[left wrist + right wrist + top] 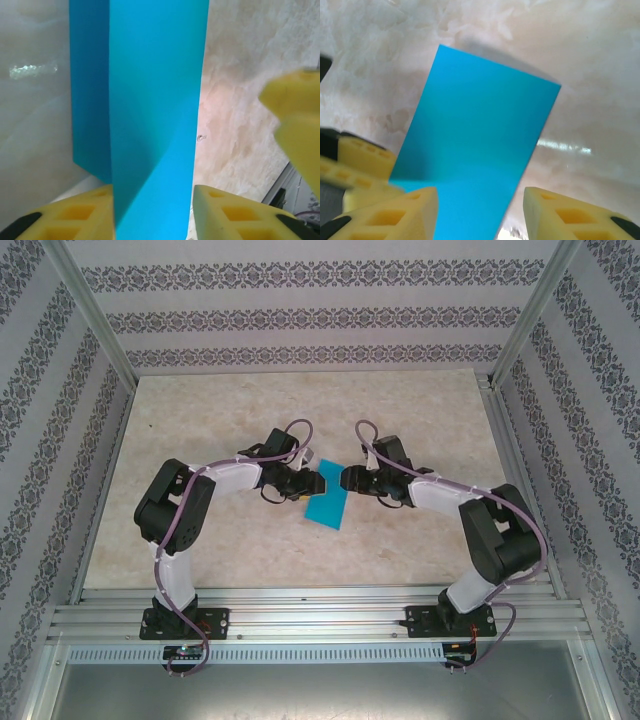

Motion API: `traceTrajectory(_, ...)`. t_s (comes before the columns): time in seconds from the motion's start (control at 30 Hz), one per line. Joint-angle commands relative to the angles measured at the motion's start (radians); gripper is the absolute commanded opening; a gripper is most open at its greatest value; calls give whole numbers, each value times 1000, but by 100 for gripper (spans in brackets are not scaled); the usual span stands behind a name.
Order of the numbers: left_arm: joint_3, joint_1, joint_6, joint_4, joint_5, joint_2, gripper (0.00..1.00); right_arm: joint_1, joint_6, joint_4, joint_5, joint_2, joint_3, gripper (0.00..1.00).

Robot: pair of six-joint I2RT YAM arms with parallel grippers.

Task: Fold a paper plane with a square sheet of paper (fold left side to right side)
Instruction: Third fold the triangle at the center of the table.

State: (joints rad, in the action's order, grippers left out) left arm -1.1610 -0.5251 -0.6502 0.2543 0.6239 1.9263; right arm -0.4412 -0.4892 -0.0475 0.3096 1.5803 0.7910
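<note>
Between your left jaws: the cyan-blue sheet of paper (pixel 155 100) runs straight through the gap, and its edges come up against the inner faces of both yellow fingers (pixel 75 215). The jaws stand partly apart, about as wide as that strip. You cannot tell whether they press on it.
Between your right jaws: the same sheet (pixel 480 125) passes through the gap, with pale table showing beside it on the right. These jaws also stand partly apart, closed on nothing.
Left gripper (pixel 316 481): it reaches in from the left, low over the far end of the sheet. Its yellow fingers (pixel 365 157) show in your right wrist view, just beside the sheet's left edge.
Right gripper (pixel 346 478): it faces the left one from the right, with the tips near each other over that same far end.
Sheet (pixel 328 505): it sits mid-table as a narrow rectangle, slightly slanted, with its near end free. Your left wrist view shows two layers, the darker one sticking out past the left edge of the front one.
Table (pixel 200 440): marbled beige, with patterned walls around it.
</note>
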Motion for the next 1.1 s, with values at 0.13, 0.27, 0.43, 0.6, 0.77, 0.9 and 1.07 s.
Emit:
traceTrajectory(0.13, 5, -15, -34, -64, 14, 1, 20, -192, 161, 68, -199, -221, -166, 48)
traceTrajectory(0.27, 5, -19, -43, -57, 11, -3, 12, -372, 332, 188, -397, -311, -280, 55)
traceTrajectory(0.43, 3, -25, -52, -46, 5, -10, 9, -507, 531, 288, -540, -286, -318, 67)
traceTrajectory(0.6, 1, -32, -63, -45, 3, -10, 8, -576, 651, 295, -628, -142, -242, 70)
traceTrajectory(0.77, -4, -33, -60, -32, 0, -17, 8, -597, 676, 289, -692, -32, -169, 70)
traceTrajectory(0.9, -6, -34, -54, -21, -4, -22, 8, -602, 666, 287, -734, -1, -142, 64)
traceTrajectory(1.07, -9, -34, -32, 15, -32, -30, 11, -602, 650, 277, -713, -29, -150, 32)
